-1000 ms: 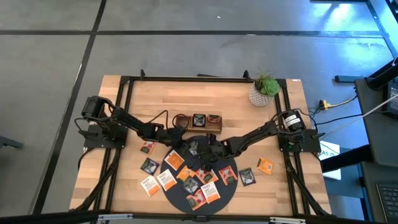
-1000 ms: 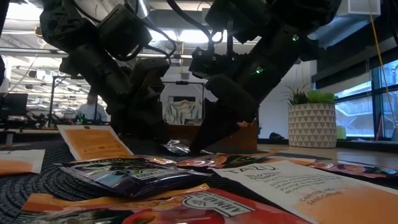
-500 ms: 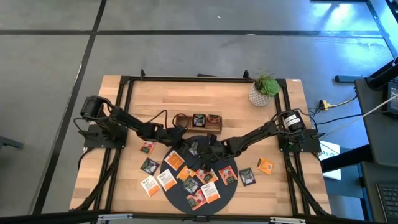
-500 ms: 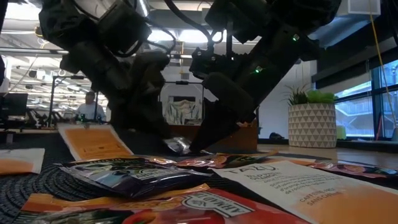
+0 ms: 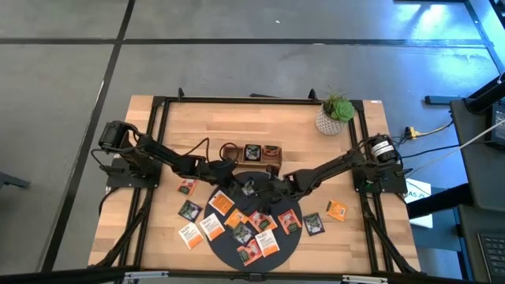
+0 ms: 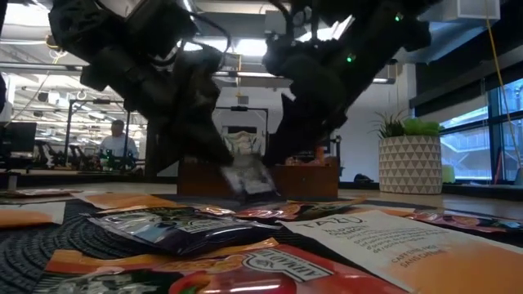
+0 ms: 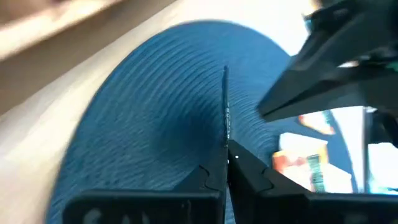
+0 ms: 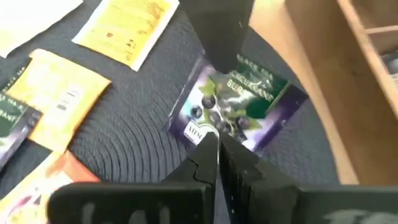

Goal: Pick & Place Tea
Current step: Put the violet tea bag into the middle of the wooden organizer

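A black sachet of tea with a berry picture [image 8: 233, 106] hangs over the far part of the dark round mat [image 8: 124, 143]. Only my left gripper is shut on it. My left gripper [image 7: 227, 158] comes from the table's left and my right gripper [image 8: 216, 140] from the right; in the high view they meet at the sachet [image 5: 248, 188]. In the low view it hangs between them [image 6: 245, 173]. Several more tea sachets, orange, red, black and white, lie flat on the mat and on the wood around it [image 5: 237, 225]. My left gripper pinches the sachet between its two fingers, slanting down from the table's left. Its wrist view shows the sachet edge-on as a thin line [image 7: 226, 118] running out from the fingertips. My right gripper is shut and empty close to the sachet, slanting down from the table's right. The sachet is tilted and lifted clear of the mat.
A brown wooden three-compartment tray [image 5: 251, 154] stands just beyond the mat, close behind the grippers. A potted plant [image 5: 335, 117] stands at the far right. Loose sachets lie on the wood at left [image 5: 188, 187] and right [image 5: 337, 210] of the mat.
My right gripper has risen, and the black sachet, which lay on the mat a second ago, has come up and now hangs clear between both grippers. My left gripper has risen too, lifting the sachet.
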You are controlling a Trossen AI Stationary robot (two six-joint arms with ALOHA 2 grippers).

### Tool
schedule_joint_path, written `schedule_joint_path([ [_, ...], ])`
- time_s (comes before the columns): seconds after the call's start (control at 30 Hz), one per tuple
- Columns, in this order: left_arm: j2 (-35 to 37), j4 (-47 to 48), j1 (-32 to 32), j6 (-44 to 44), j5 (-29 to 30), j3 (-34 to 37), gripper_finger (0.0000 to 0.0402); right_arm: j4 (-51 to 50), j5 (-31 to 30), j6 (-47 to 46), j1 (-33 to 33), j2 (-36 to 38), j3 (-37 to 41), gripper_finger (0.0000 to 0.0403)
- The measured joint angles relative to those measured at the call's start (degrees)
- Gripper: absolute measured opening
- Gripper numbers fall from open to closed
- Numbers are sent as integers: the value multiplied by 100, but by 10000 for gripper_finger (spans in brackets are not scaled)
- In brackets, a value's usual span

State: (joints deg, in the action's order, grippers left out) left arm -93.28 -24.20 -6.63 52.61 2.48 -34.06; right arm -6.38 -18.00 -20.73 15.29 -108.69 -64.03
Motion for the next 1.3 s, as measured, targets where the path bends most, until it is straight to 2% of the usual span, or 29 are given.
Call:
schedule_joint_path([
  [0.17, 502, 9, 25, -311, -57, -12, 2, -745, -19, 173, -2, 514, -4, 18],
  [0.3, 991, 164, 229, -912, -379, -212, 2, -1427, -31, 14, -7, 1114, -5, 14],
  [0.43, 1237, 1557, 664, -1717, -699, -899, 2, -1938, -36, 3, 36, 1789, -15, 15],
  [0.53, 1214, 2937, 1094, -2608, -1078, -1643, 2, -2083, -39, 6, 42, 2197, -15, 16],
  [0.63, 1146, 4009, 1504, -3546, -1152, -2261, 2, -2106, -69, -9, 39, 2413, -22, 14],
  [0.8, 1110, 4833, 2004, -4739, -1150, -2862, 2, -2145, -192, -176, 69, 2452, -22, 12],
  [0.97, 1066, 4884, 2140, -5411, -1156, -2889, 2, -2228, -198, -326, 70, 2397, -22, 18],
  [1.3, 389, 4729, 2184, -5639, -1343, -2889, 2, -2216, -343, -305, 68, 2325, -22, 21],
])
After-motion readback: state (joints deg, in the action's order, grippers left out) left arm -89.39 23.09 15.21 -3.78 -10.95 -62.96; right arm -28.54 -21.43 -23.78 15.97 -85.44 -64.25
